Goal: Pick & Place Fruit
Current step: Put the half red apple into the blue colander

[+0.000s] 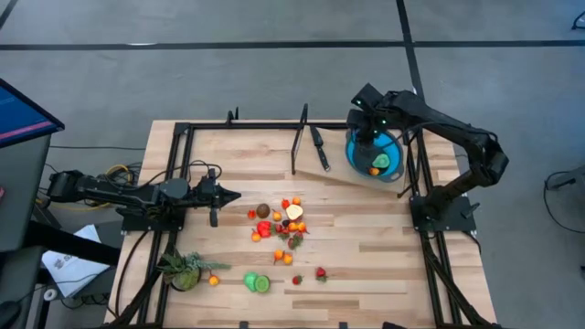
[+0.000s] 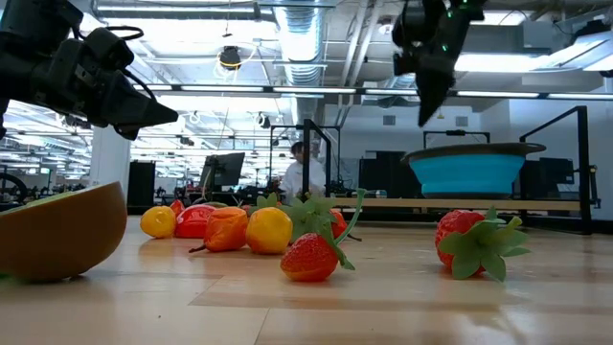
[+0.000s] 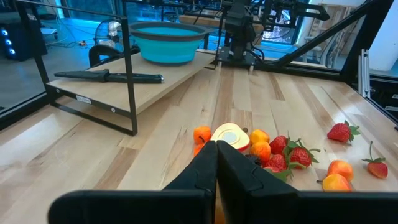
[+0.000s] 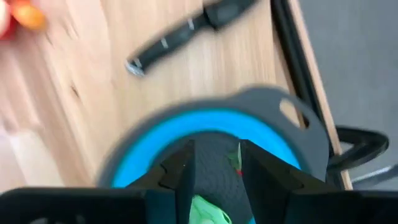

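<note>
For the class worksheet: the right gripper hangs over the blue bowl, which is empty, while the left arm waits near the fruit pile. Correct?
Not quite. The high view shows the blue bowl already holds fruit, green and orange pieces. The right gripper does hang over it, and the left gripper waits near the fruit pile.

Right gripper (image 1: 373, 139) hangs parted; left gripper (image 1: 230, 195) rests closed.
</note>
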`<state>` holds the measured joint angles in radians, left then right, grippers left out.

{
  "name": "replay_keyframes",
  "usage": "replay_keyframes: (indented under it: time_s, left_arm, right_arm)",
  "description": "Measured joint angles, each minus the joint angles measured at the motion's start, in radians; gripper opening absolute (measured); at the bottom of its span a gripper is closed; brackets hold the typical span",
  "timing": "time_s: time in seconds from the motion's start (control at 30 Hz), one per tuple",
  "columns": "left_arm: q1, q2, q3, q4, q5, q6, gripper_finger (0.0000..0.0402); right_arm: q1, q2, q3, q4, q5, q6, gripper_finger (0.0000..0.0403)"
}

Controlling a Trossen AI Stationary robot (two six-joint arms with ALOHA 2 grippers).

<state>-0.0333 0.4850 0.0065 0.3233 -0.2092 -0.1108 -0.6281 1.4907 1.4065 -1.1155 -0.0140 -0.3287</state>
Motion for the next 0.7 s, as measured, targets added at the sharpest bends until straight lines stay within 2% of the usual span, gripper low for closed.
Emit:
replay_keyframes:
  time_s: [0.17,0.37,0.6,0.7]
  left_arm:
    - [0.0,0.0,0.0,0.0,0.0,0.0,0.0001]
    - [0.0,0.0,0.0,0.0,0.0,0.0,0.0001]
    - [0.0,0.0,0.0,0.001,0.0,0.0,0.0001]
    - [0.0,0.0,0.0,0.001,0.001,0.0,0.0001]
  right_arm:
    - [0.092,-0.001,0.062,0.022,-0.001,0.008,0.0077]
    - [0.201,-0.002,0.029,0.131,-0.012,0.016,0.0008]
    - [0.385,-0.03,-0.089,0.125,-0.019,0.162,0.0003]
    - [0.472,-0.076,-0.182,0.228,-0.02,0.236,0.0004]
